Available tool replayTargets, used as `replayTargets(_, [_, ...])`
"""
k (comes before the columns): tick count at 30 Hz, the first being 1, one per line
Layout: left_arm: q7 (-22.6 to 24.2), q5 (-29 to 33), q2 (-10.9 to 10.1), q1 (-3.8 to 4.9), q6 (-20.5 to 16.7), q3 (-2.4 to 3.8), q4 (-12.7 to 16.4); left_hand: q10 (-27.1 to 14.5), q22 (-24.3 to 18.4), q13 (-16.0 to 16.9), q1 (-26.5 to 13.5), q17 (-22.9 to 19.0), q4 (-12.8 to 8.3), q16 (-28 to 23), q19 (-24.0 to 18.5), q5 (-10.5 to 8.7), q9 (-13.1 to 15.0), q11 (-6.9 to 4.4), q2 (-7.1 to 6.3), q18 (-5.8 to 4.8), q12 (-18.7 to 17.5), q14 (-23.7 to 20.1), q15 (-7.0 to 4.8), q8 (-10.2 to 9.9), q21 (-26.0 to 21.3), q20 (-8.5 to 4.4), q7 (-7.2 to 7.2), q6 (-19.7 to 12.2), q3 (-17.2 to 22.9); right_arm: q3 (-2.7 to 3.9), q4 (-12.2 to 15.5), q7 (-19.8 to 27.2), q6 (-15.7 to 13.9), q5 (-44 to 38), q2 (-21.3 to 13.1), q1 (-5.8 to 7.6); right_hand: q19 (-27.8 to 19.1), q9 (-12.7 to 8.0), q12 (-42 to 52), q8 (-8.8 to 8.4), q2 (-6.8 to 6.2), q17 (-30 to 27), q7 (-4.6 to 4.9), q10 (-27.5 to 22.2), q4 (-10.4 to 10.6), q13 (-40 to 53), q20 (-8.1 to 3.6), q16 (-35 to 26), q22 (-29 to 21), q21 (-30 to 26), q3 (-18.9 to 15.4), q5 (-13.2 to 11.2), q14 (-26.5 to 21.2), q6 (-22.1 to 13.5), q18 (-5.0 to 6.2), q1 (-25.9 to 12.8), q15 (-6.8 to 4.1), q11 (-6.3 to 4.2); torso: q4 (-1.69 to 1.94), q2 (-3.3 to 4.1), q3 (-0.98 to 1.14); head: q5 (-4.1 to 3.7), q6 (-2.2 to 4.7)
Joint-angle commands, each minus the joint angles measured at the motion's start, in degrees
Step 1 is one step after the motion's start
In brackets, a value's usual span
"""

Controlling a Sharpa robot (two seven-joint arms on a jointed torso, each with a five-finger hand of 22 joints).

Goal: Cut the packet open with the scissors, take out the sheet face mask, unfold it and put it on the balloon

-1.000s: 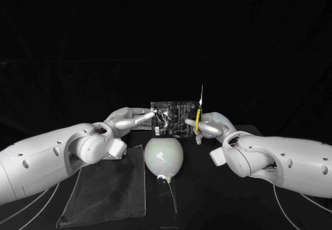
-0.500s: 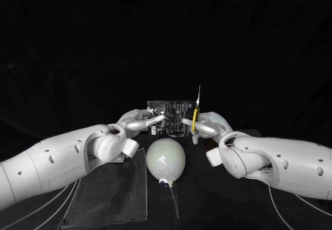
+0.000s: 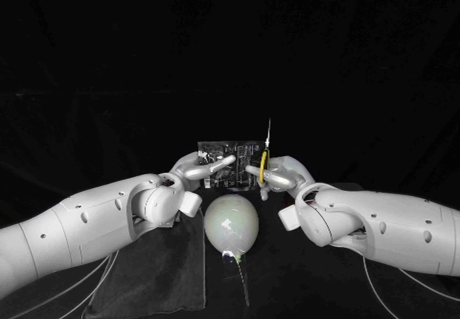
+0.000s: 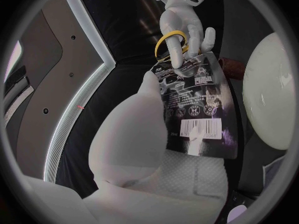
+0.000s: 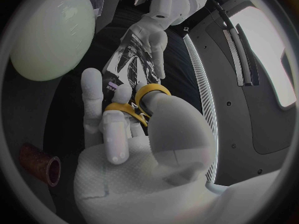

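While both arms reach in over the matt black counter (image 3: 316, 286), I see the surface running back into an equally black backdrop. On the counter lies a flat, dark grey rectangular cloth (image 3: 163, 266) with a soft woven look. Just beside its right edge rests a pale, smooth, egg-shaped balloon (image 3: 230, 224), its knotted end toward the robot. A short brown tube (image 5: 37, 164) lies on the counter near the balloon. Above the balloon's far end, the left hand (image 3: 203, 169) holds up a glossy dark foil packet (image 3: 230, 154), flat and rectangular, printed with pale lettering and a white barcode panel. Its fingers pinch the packet along its left edge. The right hand (image 3: 280, 174) grips the slim steel scissors with yellow looped handles (image 3: 266, 159), its fingers threaded through the loops. The blades stand upright as one thin line, just beside the packet's right edge. I cannot tell whether the blades touch the foil. Both hands have a pale silver finish with dimpled, textured palms.
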Motion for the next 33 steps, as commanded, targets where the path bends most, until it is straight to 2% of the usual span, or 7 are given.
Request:
replayTargets(1, [0.45,3.28,0.23,0.07,3.36,0.08,0.13,0.9,0.13,0.04,0.06,0.06,-0.12,0.76,2.21,-0.15,0.62,-0.1,0.74,1.19,0.42,1.56,-0.36,0.86,0.58,0.0,5.51,1.7,-0.19,0.09,-0.38,0.71,1.7,-1.4,0.6,0.09,0.29,0.06,40.73,0.19,4.54,9.23,-0.39,17.16,-0.09,15.39,-0.21,0.2,0.0,0.02,0.34,0.01,4.86,-0.14,0.36,4.28,-0.45,-6.33,-0.07,0.02,0.01,-0.23,-0.12])
replayTargets(7, [-0.74,3.86,0.36,0.07,5.03,0.09,0.08,2.7,-0.12,-0.05,0.34,0.05,-0.22,1.81,4.76,-0.15,0.69,-0.51,1.64,1.64,1.03,4.27,-1.07,2.04,0.45,-0.21,5.39,3.12,-0.86,0.09,-1.22,0.54,2.29,-2.42,1.96,0.07,0.29,0.06,40.73,0.19,4.54,9.23,-0.39,17.16,-0.09,15.39,-0.21,0.2,0.0,0.02,0.34,0.01,4.86,-0.14,0.36,4.28,-0.45,-6.33,-0.02,0.02,0.04,-0.64,-0.09])
replayTargets(18, [-2.18,3.05,0.62,0.08,6.58,0.09,-0.18,6.99,-0.27,-0.07,6.16,-0.1,-2.3,3.06,8.55,-0.12,0.65,-1.85,5.59,1.78,2.07,8.22,-2.4,4.4,-0.42,-1.14,4.21,7.39,0.47,0.09,-1.87,0.14,2.75,-2.69,3.19,0.07,0.28,0.23,40.68,0.22,4.54,9.17,-0.38,17.15,-0.2,15.34,-0.23,0.17,-0.05,-0.05,0.45,0.01,4.85,-0.24,0.37,4.35,-0.46,-6.34,-0.02,-0.08,0.01,-0.9,-0.15])
replayTargets(22, [-2.71,2.36,0.71,0.08,6.16,0.09,-0.18,8.82,-0.17,-0.12,10.03,0.02,-3.27,3.69,10.39,-0.09,0.46,-2.86,7.91,1.83,2.26,9.97,-3.31,5.25,-0.29,-2.07,3.1,9.95,2.76,0.09,-1.8,0.15,2.87,-2.71,3.32,0.07,0.24,0.26,40.72,0.22,4.54,9.18,-0.38,17.16,-0.22,15.37,-0.23,0.17,-0.13,-0.13,0.47,0.01,4.85,-0.26,0.39,4.37,-0.46,-6.34,-0.01,-0.06,0.04,-1.08,0.01])
replayTargets(23, [-2.78,2.21,0.72,0.08,5.84,0.09,-0.18,11.55,0.26,0.08,14.73,0.32,-5.08,4.66,12.76,-0.19,0.66,-4.16,10.83,1.87,3.08,12.21,-4.66,6.45,0.78,-3.94,1.99,12.79,6.23,0.09,-1.75,0.16,2.88,-2.71,3.28,0.07,0.2,0.28,40.76,0.22,4.54,9.13,-0.38,17.18,-0.24,15.41,-0.23,0.14,-0.21,-0.21,0.49,0.01,4.84,-0.27,0.4,4.38,-0.46,-6.34,-0.01,-0.05,0.04,-1.13,0.05])
replayTargets(27, [-2.84,1.48,0.67,0.08,4.02,0.09,-0.19,16.22,0.93,0.21,17.11,0.69,-6.14,6.1,16.45,0.01,0.78,-5.78,12.01,1.75,4.06,16.22,-6.55,7.87,2.59,-6.04,0.63,16.35,9.6,0.09,-1.55,0.26,2.88,-2.61,2.99,0.07,0.15,0.36,41.05,0.23,4.55,9.11,-0.38,17.26,-0.29,15.7,-0.23,0.13,-0.32,-0.34,0.56,0.02,4.84,-0.32,0.42,4.42,-0.46,-6.34,-0.07,-0.03,0.01,-1.19,0.19])
replayTargets(33, [-1.53,0.78,0.19,0.08,-0.41,0.09,-0.38,20.22,1.37,-0.11,14.88,0.87,-4.82,6.77,19.83,-0.19,0.96,-6.98,10.86,1.61,3.65,20.01,-7.75,8.71,4.12,-7.55,-0.39,18.01,13.9,0.09,-1.23,0.62,3.05,-1.75,1.99,0.08,-0.33,0.64,42.29,0.12,4.7,8.73,-0.28,17.61,-0.49,16.92,-0.24,-0.12,-1.27,-1.37,0.94,0.02,4.75,-0.68,0.6,4.57,-0.43,-6.27,-0.07,-0.06,0.03,-1.26,0.43])
